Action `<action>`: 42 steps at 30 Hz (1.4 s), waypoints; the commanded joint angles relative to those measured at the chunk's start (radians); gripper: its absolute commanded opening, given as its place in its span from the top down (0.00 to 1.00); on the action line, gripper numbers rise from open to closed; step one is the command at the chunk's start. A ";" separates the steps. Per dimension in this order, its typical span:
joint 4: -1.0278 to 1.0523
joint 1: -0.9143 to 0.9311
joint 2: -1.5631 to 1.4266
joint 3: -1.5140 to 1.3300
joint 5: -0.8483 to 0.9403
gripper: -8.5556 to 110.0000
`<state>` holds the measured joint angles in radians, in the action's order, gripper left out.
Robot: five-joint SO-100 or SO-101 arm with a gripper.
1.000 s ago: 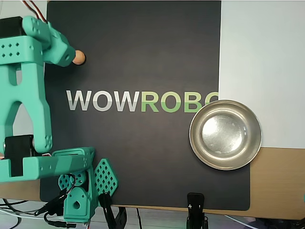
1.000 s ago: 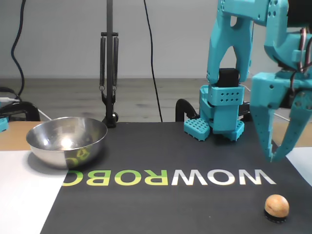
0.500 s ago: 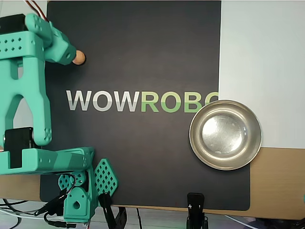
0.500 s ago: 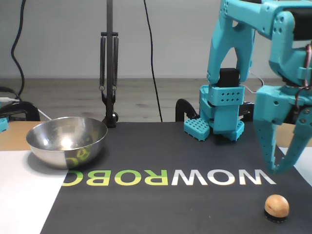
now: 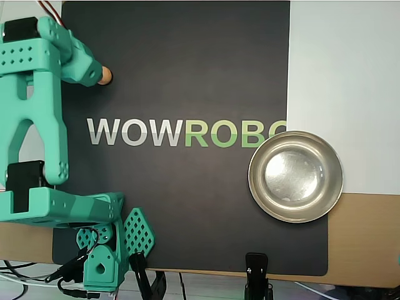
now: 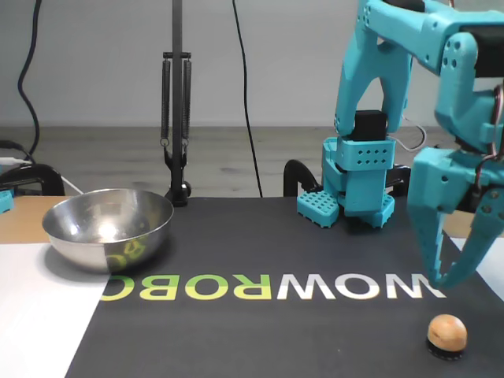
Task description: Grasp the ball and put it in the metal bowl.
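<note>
The small peach-orange ball [image 6: 446,333] rests on the black mat at the front right of the fixed view. In the overhead view the ball [image 5: 107,75] lies at the upper left, partly covered by the arm's head. My teal gripper [image 6: 442,281] hangs just above and slightly behind the ball without touching it. Its two fingers slope into a V whose tips meet, with nothing between them. From overhead, the gripper [image 5: 95,73] tip sits right beside the ball. The metal bowl [image 6: 106,228] stands empty far to the left; in the overhead view the bowl [image 5: 295,176] is at the right.
The arm's base [image 6: 358,185] stands at the mat's back edge. A black clamp stand [image 6: 176,118] rises behind the bowl. The black mat [image 5: 187,75] carries WOWROBO lettering, with a white sheet [image 5: 344,87] beside it.
The gripper has come down towards the ball. Ball and bowl have not moved.
</note>
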<state>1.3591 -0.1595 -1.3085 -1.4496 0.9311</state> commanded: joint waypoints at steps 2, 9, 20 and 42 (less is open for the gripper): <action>-0.008 0.003 -0.006 0.032 0.006 0.92; -0.008 0.006 -0.006 0.026 0.006 0.92; -0.008 0.035 -0.005 0.026 0.006 0.91; -0.009 0.051 -0.006 -0.031 0.044 0.85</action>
<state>1.3530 -0.1166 -1.3085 -1.4788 0.9741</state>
